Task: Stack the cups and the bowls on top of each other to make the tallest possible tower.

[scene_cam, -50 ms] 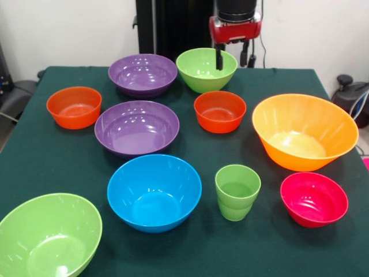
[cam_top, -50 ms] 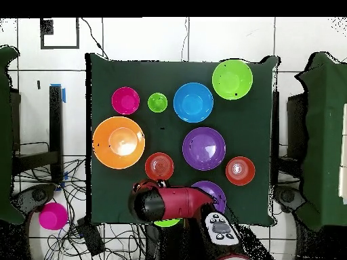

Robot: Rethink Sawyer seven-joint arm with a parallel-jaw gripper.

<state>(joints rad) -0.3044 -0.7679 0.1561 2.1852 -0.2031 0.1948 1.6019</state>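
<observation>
a dark green table [scene_cam, -50 ms: 34, 173] carrying nine bowls and one cup, all upright, separate and unstacked. front view, far row: a purple bowl [scene_cam, -50 ms: 143, 74] beside a lime-green bowl [scene_cam, -50 ms: 206, 70], with the gripper [scene_cam, -50 ms: 231, 57] hanging over the green bowl's right rim, its two dark fingers [scene_cam, -50 ms: 219, 59] fully open and holding nothing. middle row: a small orange-red bowl [scene_cam, -50 ms: 74, 107] at the left, a second purple bowl [scene_cam, -50 ms: 136, 128], another small orange-red bowl [scene_cam, -50 ms: 219, 111], and the large orange bowl [scene_cam, -50 ms: 304, 131] at the right. near row: a second lime-green bowl [scene_cam, -50 ms: 49, 236] at the lower left corner, partly cut by the edge, a blue bowl [scene_cam, -50 ms: 154, 192], the light-green cup [scene_cam, -50 ms: 237, 191] standing open end up just right of it, and a small pink-red bowl [scene_cam, -50 ms: 314, 198] to the cup's right. overhead view: the red and black arm [cam_top, -50 ms: 173, 203] lies across the table's lower edge, hiding most of one lime-green bowl [cam_top, -50 ms: 167, 222] and part of one purple bowl [cam_top, -50 ms: 215, 193]; the cup [cam_top, -50 ms: 157, 102] sits between the pink-red bowl [cam_top, -50 ms: 125, 100] and the blue bowl [cam_top, -50 ms: 193, 102], with the large orange bowl [cam_top, -50 ms: 118, 142] below them. a pink round object [cam_top, -50 ms: 52, 216] lies on the floor off the table's lower left corner, among cables.
</observation>
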